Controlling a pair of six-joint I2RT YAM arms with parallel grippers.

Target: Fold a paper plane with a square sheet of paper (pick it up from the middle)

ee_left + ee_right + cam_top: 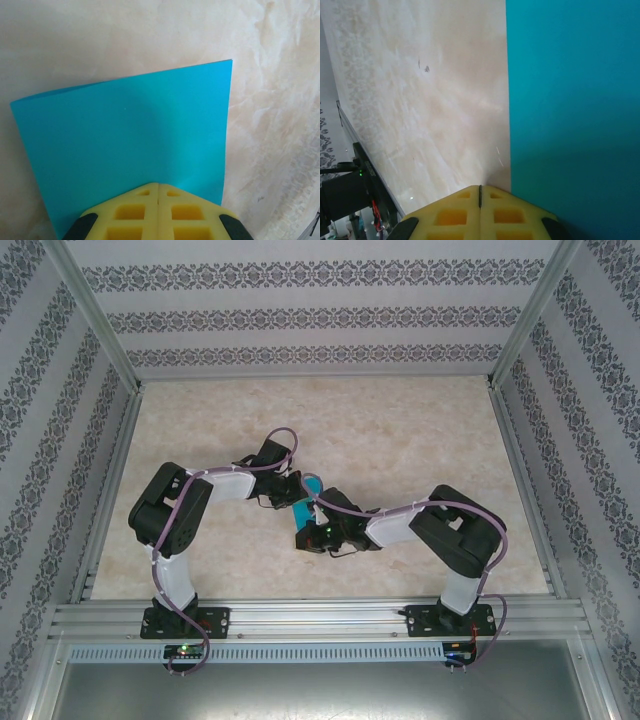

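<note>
- Both arms are bunched over the middle of the table (400,420), a shade closer to its near edge than its far one, and the square sheet of paper (303,510) sits right between them.
- Left gripper (158,192): jaws clamped tight together, only a hairline seam between the yellow fingers. The teal sheet (130,135) spreads out from directly under the tips, either side of that seam. Pinching it or just pressing down on it? Can't tell from here.
- Right gripper (480,192): clenched as well, tips at the sheet's straight edge, with the paper (570,100) running off to one side and bare table to the other. There's nothing to show it actually has a grip.
- The left wrist view gives a plain four-sided shape with crisp corners, and the far edge looks faintly doubled. My read is one fold, though that's a judgement.
- Progress: early days. There's no pointed nose and no wings, so no paper plane yet.
- Still ahead, I'd say: the corner folds, the centre crease and the wing folds.
</note>
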